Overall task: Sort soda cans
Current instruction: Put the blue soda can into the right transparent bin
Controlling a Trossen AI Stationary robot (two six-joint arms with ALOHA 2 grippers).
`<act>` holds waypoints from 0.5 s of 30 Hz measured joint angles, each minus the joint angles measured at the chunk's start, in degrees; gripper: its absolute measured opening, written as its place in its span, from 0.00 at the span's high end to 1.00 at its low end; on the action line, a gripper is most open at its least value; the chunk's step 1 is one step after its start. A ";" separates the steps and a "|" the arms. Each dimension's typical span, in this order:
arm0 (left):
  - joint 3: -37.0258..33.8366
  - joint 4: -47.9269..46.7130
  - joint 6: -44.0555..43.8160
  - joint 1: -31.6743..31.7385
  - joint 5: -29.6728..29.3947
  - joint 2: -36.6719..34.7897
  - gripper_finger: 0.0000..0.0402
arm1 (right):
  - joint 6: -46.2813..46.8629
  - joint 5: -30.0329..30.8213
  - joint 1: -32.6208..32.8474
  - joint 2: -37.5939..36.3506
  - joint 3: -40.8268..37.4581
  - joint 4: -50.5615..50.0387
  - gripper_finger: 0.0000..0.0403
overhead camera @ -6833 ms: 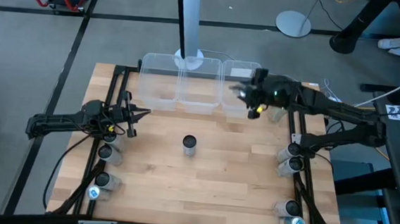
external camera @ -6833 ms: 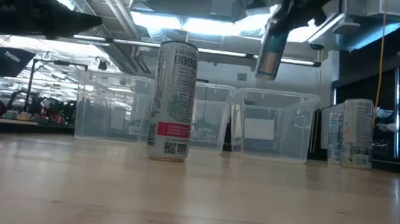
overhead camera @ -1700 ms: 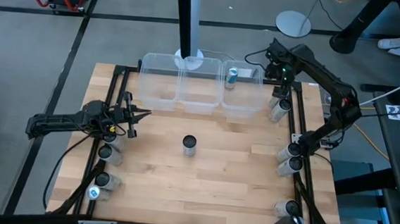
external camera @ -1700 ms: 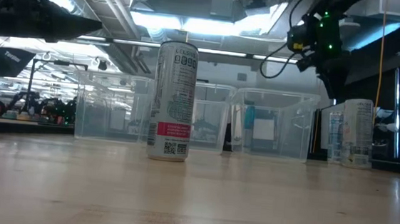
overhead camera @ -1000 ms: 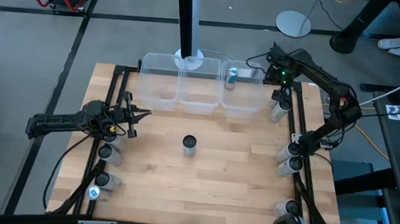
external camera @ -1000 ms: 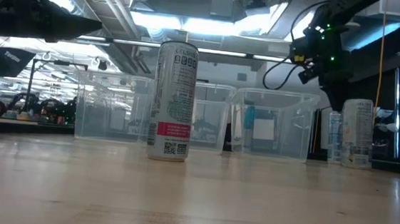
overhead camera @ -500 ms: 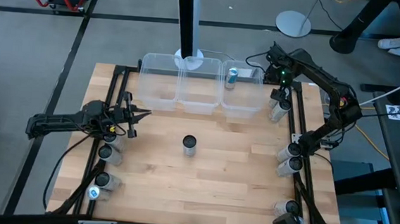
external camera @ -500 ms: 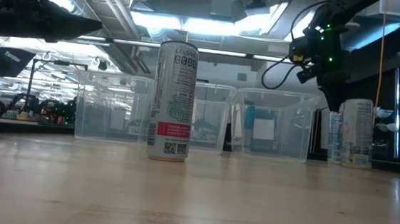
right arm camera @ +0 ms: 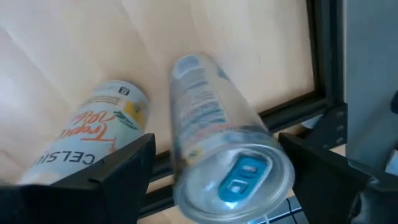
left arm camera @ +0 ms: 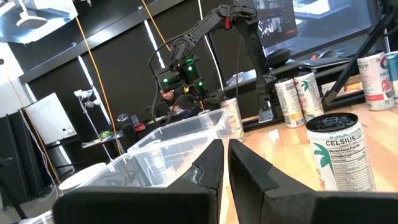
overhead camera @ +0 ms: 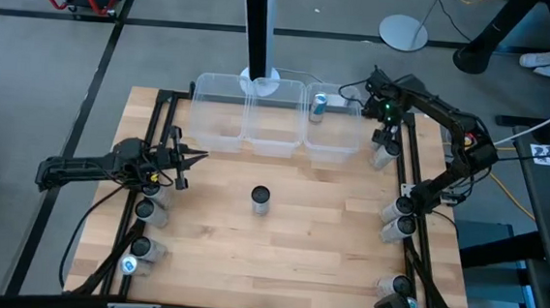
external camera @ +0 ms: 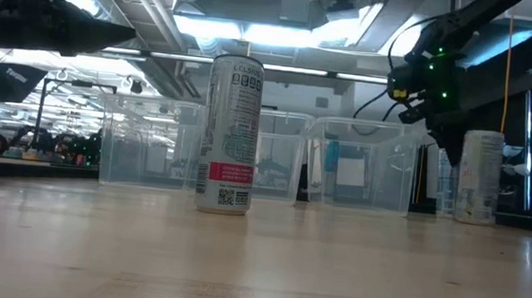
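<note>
A: Right pincer [right arm camera: 214, 180] wide open, hovering over the blue-tab can [right arm camera: 224, 165] at the surface's [overhead camera: 298, 243] far right edge, just beside the rightmost bin [overhead camera: 333, 129]. Fingers straddle the can's top, neither touching as far as I can tell. A second can, the yellow-labelled one [right arm camera: 93, 134], stands just beside it.

B: Left pincer?

A: Left pincer [overhead camera: 189, 155] closed on nothing, parked at the left edge, close to the leftmost bin.

B: Other cans?

A: One can in the rightmost bin [overhead camera: 318, 105]; a lone dark-topped can [overhead camera: 260, 199] mid-surface, nearer than the bins; more clustered along both side rails.

B: Handling notes?

A: Judgement only — thin-walled metal, stiff if full, dents if empty and squeezed hard. Smooth and slick, tall and narrow, so it tips easily. I would take it across the body below the rim, centred, so it cannot swing.

B: Risk?

A: The yellow-labelled neighbour sits close — a finger could knock it on the way down.
</note>
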 joint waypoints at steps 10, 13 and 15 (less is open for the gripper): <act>0.00 0.00 0.52 0.00 0.00 0.02 0.96 | -1.11 0.25 0.00 -0.02 0.10 0.29 0.32; 0.00 0.00 0.50 0.02 0.00 0.02 0.96 | -1.31 0.29 0.00 -0.04 0.18 0.10 0.41; 0.00 -0.02 0.43 0.02 0.00 0.02 0.96 | -1.50 0.31 0.00 -0.06 0.19 0.05 0.43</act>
